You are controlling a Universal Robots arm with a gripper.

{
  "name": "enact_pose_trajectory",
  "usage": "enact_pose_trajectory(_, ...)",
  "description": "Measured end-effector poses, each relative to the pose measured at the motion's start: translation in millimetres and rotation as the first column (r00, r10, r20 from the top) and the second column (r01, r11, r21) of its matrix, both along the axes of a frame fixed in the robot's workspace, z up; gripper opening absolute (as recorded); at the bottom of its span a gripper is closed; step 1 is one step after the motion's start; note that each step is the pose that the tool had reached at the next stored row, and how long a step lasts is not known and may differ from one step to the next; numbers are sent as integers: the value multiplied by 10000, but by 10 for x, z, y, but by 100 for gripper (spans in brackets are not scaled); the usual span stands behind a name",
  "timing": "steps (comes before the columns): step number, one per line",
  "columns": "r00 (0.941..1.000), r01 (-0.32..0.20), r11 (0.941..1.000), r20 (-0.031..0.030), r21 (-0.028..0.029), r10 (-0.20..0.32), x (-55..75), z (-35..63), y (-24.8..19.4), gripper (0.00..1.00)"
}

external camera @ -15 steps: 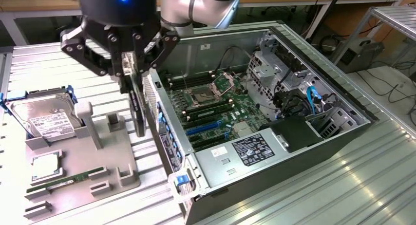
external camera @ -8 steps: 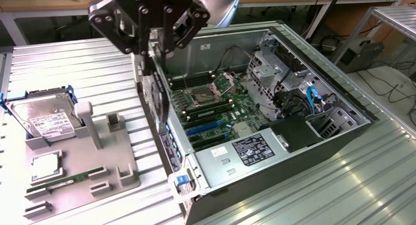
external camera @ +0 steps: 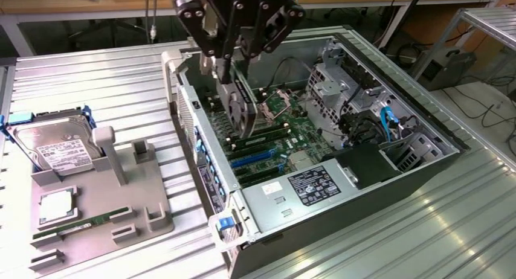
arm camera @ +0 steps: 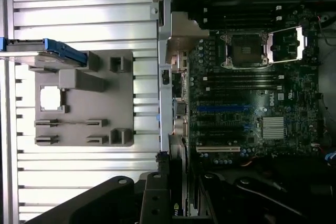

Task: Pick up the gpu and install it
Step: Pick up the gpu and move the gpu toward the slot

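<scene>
Your gripper above open computer case, jaws partway closed and clamped on top edge of gpu. gpu hangs upright, edge down, above open case, lower edge well above motherboard. Contact with slot: none. Pickup looks done. Seating in slot appears left to do. Grey fixture beside case holds hard drive and memory stick, both apart from your gripper.
</scene>
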State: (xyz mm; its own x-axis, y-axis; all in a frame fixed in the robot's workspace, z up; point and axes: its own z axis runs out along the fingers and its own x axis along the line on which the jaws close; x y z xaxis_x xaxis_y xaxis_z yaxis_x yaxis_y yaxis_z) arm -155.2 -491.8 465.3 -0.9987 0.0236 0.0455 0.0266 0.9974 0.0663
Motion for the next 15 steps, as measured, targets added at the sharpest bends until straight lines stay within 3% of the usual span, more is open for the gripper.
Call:
enact_pose_trajectory(7,10000,-1,10000,-15,-49,0,417,-155,47,26)
enact_pose_trajectory(10,10000,-1,9999,-15,-104,0,680,-260,106,26)
enact_pose_trajectory(15,10000,-1,9999,-15,-145,1,939,-364,168,26)
